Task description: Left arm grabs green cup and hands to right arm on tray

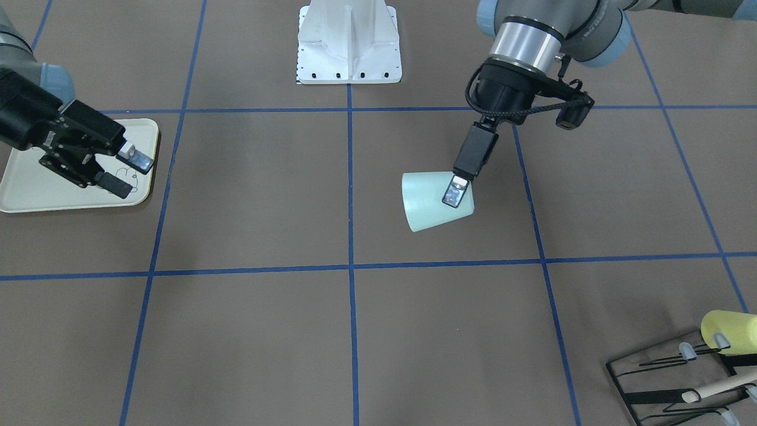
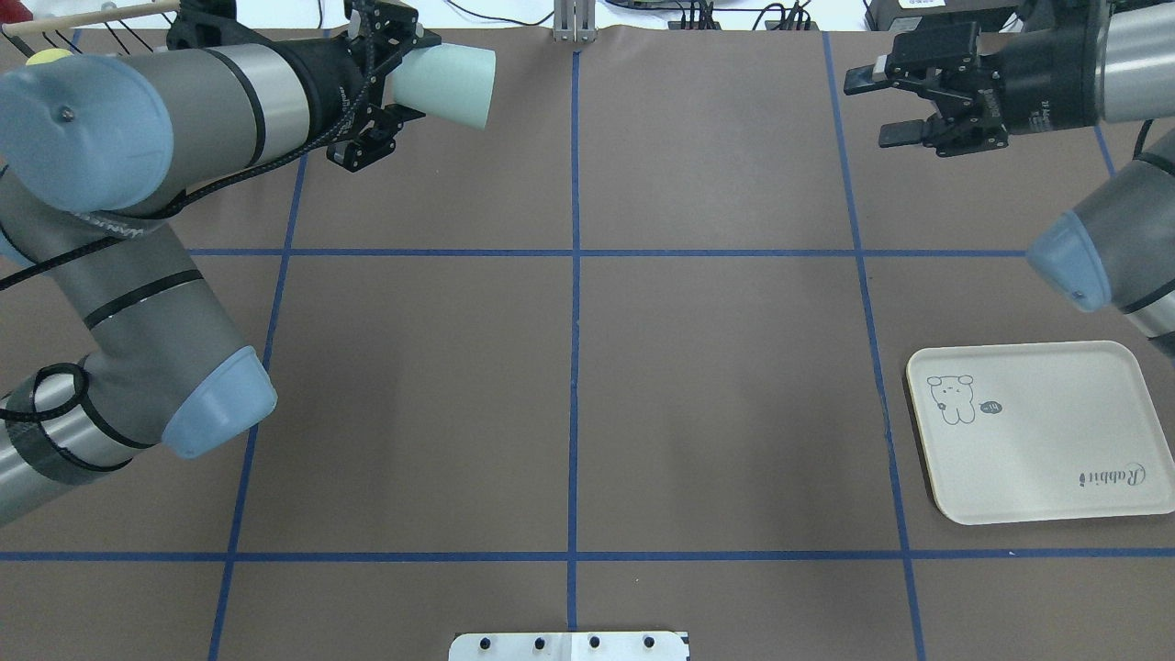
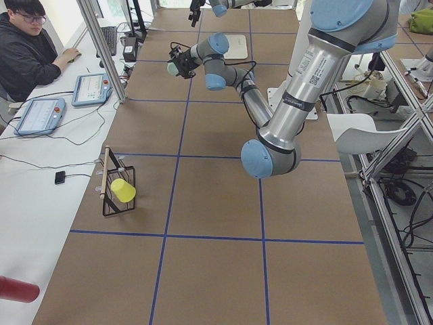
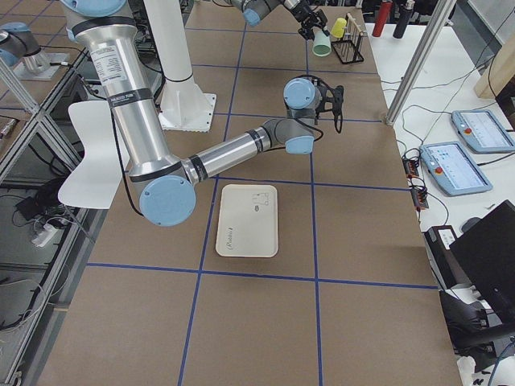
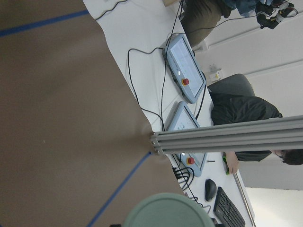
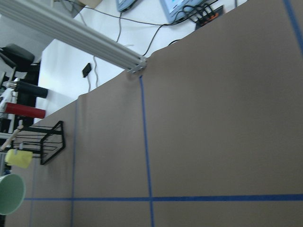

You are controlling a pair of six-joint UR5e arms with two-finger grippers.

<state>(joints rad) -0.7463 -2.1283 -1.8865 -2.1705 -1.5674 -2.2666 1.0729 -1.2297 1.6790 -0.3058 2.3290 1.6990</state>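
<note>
My left gripper [image 1: 452, 198] is shut on the green cup [image 1: 434, 201] near its narrow base. It holds the cup on its side in the air, mouth towards the right arm. The overhead view shows the cup [image 2: 445, 83] in the left gripper [image 2: 390, 92] over the far left part of the table. Its base shows in the left wrist view [image 5: 168, 212] and its mouth in the right wrist view [image 6: 8, 194]. My right gripper [image 2: 881, 107] is open and empty, raised, with its fingers pointing at the cup across a wide gap. The cream tray [image 2: 1046, 431] lies bare at the right.
A black wire rack [image 1: 668, 378] with a pale yellow cup [image 1: 727, 331] and a wooden stick stands at the table's far left corner. The white robot base [image 1: 349, 44] is at the near edge. An operator [image 3: 27, 51] sits beyond the far edge.
</note>
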